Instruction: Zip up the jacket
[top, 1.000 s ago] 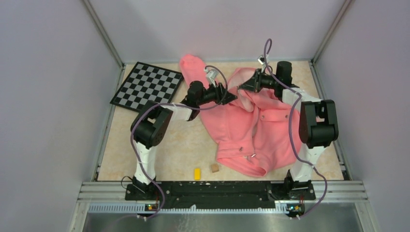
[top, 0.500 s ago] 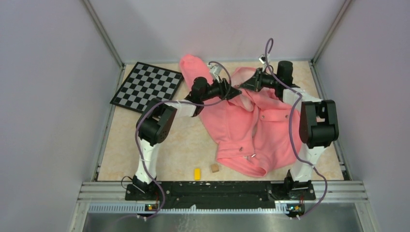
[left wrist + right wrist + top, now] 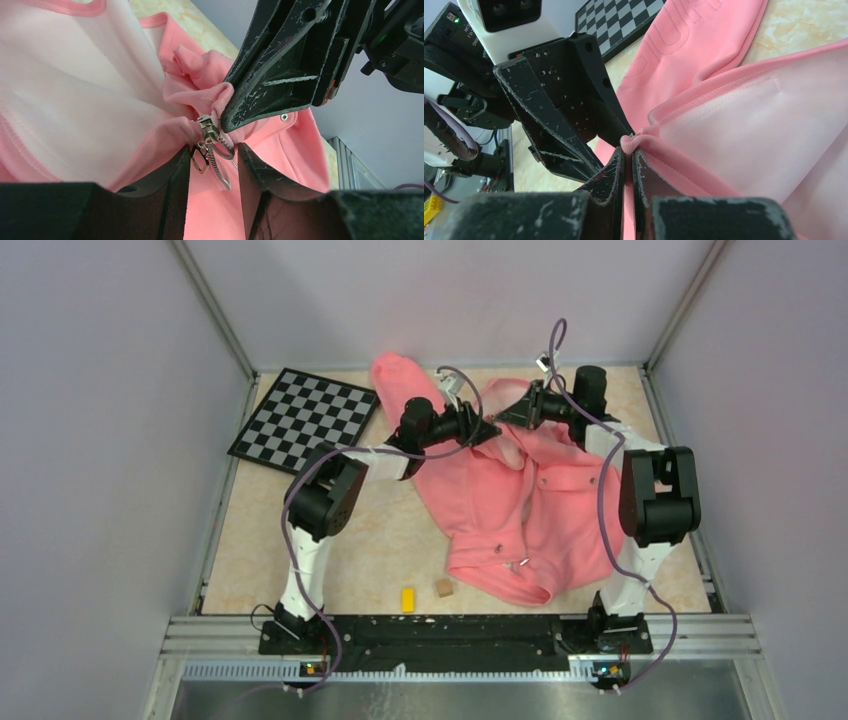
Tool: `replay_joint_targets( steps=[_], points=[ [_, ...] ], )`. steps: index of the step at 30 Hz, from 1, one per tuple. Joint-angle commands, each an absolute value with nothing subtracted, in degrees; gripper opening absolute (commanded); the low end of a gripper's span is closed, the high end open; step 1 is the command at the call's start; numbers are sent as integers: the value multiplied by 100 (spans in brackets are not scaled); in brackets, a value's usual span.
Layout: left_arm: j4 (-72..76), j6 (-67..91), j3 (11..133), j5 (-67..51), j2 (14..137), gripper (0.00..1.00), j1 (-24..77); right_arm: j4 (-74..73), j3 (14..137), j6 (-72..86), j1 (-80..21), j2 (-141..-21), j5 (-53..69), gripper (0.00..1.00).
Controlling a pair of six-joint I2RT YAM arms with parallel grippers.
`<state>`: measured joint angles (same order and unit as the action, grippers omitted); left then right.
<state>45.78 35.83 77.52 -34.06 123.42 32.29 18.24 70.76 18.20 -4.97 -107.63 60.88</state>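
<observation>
The salmon-pink jacket (image 3: pixel 520 502) lies open at the table's middle and right, its paler lining showing at the far end (image 3: pixel 75 85). My right gripper (image 3: pixel 505 420) is shut on a fold of the jacket's hem (image 3: pixel 628 145) by the zipper's end. My left gripper (image 3: pixel 488 430) is open, tip to tip with the right one. In the left wrist view its two fingers (image 3: pixel 214 156) stand either side of the metal zipper slider (image 3: pixel 209 128) and its ring pull (image 3: pixel 199 159). The pull hangs against the left finger and is not pinched. The loose zipper teeth (image 3: pixel 220 172) dangle between the fingers.
A checkerboard (image 3: pixel 304 417) lies at the far left. A small yellow block (image 3: pixel 408 599) and a small wooden cube (image 3: pixel 443 587) sit near the front edge, left of the jacket's collar. Walls close in on both sides and the back.
My left gripper has moved right and a little farther, up to the zipper end held by the right gripper. The right arm and the jacket have stayed put.
</observation>
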Motion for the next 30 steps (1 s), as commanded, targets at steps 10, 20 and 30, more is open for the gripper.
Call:
replay_joint_targets(
  steps=[10,20,30],
  points=[
    [4461,3208,7706,-3405,12057,32,3306,2265,7063,1869,-507,-10503,6251,0],
    [4421,3142,7510,-3329,11882,36,3300,2276,7066,1873,-495,-10503,6261,0],
    [4348,2991,7456,-3233,11796,27,3296,2279,7076,1883,-494,-10474,6283,0]
  ],
)
